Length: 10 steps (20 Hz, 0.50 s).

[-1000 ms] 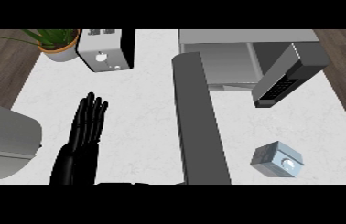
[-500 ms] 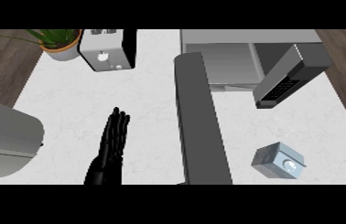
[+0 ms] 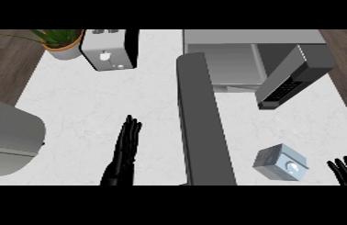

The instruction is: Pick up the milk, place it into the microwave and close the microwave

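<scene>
Milk (image 3: pixel 281 161) on counter (image 3: pixel 88 104) at lower right, about 4 o'clock from centre, carton tilted, cap face up.

Right hand (image 3: pixel 338 167) just at 3 o'clock of milk, only fingertips in view at right edge, apart from carton; fingers look straight, holding nothing. Nearer hand by far.

Left hand (image 3: pixel 123 155) at lower centre-left, fingers straight, together, pointing 12 o'clock, empty; open microwave door (image 3: pixel 202 127) stands between it and milk.

Microwave (image 3: pixel 252 59) at 12 o'clock of milk, cavity shows nothing inside.

Pale blue-grey milk (image 3: pixel 280 161), white marbled counter (image 3: pixel 149 100), silver toaster (image 3: pixel 107 50), grey microwave (image 3: pixel 271 68).
</scene>
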Each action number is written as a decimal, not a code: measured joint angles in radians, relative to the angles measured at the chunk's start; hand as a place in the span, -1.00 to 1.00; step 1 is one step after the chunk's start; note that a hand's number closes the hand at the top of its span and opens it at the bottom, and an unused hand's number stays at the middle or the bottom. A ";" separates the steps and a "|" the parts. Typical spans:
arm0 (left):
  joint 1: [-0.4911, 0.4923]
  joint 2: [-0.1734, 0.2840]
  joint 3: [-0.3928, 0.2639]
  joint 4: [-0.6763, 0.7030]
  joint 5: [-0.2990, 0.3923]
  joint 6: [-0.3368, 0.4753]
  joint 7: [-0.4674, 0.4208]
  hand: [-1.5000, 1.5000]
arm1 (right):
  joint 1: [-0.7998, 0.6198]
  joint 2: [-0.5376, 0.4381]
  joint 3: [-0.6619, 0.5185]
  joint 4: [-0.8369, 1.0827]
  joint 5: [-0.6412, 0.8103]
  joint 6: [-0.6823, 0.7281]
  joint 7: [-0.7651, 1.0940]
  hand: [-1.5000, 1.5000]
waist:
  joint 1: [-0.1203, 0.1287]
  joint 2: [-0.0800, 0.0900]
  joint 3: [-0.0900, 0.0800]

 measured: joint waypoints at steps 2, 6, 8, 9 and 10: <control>0.006 0.008 -0.004 -0.016 0.005 -0.005 0.008 -1.00 | -0.028 -0.001 0.021 0.054 0.036 -0.032 -0.035 -1.00 | 0.002 0.000 0.000; 0.017 0.024 -0.002 -0.020 0.029 -0.016 -0.003 -1.00 | -0.105 -0.004 0.064 0.158 0.089 -0.093 -0.089 -1.00 | 0.006 0.001 0.000; 0.031 0.034 0.001 -0.020 0.045 -0.029 -0.021 -1.00 | -0.150 -0.016 0.072 0.229 0.109 -0.121 -0.123 -1.00 | 0.008 0.002 0.000; 0.034 0.043 0.006 -0.030 0.053 -0.035 -0.017 -1.00 | -0.175 -0.012 0.084 0.261 0.126 -0.142 -0.139 -1.00 | 0.009 0.002 0.000; 0.045 0.053 0.012 -0.040 0.064 -0.043 -0.023 -1.00 | -0.195 -0.012 0.090 0.299 0.139 -0.161 -0.162 -1.00 | 0.010 0.002 0.000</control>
